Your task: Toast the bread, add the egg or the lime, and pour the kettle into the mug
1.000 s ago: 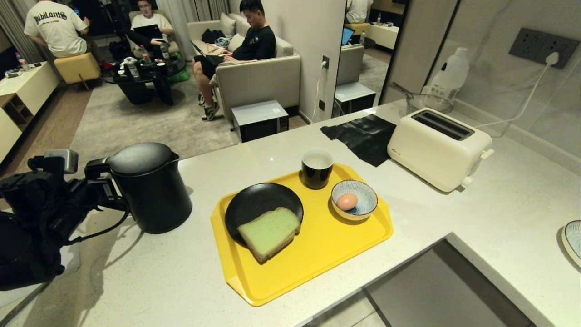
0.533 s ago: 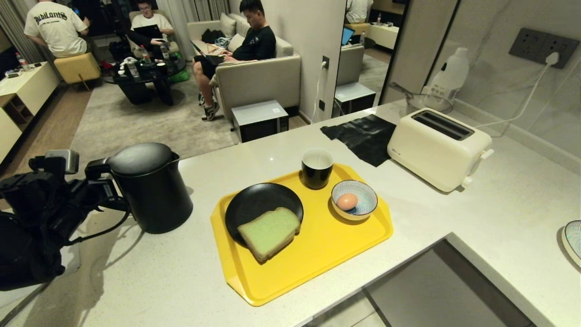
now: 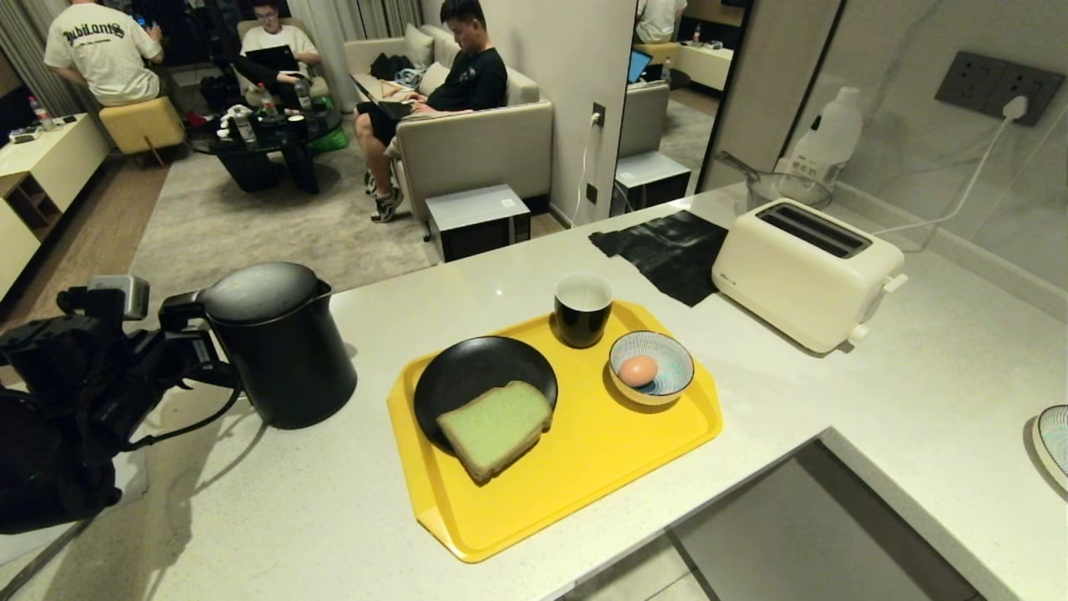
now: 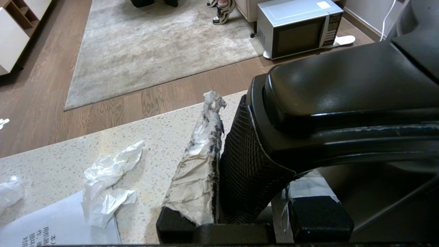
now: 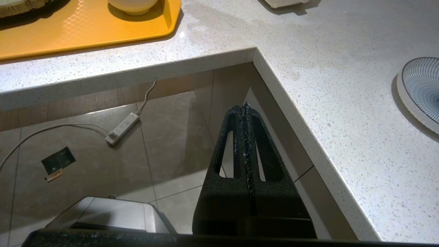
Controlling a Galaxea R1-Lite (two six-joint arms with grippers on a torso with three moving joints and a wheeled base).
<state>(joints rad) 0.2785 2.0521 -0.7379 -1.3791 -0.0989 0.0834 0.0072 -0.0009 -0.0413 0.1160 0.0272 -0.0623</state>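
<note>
Left claw [image 3: 179, 334], mid-left of frame, grips the handle [image 4: 343, 92] of the kettle [image 3: 279, 351]; lift straight, keep level, tilt slowly over the mug [image 3: 582, 310]; right claw [image 5: 245, 113] is closed, empty.

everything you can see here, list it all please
kettle: one, matte black, counter left of tray
tray: one, yellow, counter centre
plate: one, black, on tray
bread: one, pale green, on plate's near edge
mug: one, black, tray's far edge
bowl: one, blue-striped, on tray
egg: one, light brown, in bowl
toaster: one, cream, right of tray
cloth: one, black, beside toaster
jug: one, white, behind toaster
microwave: one, grey, floor
people: three, seated in lounge
left end effector: closed on kettle's handle
right end effector: shut, below counter edge
</note>
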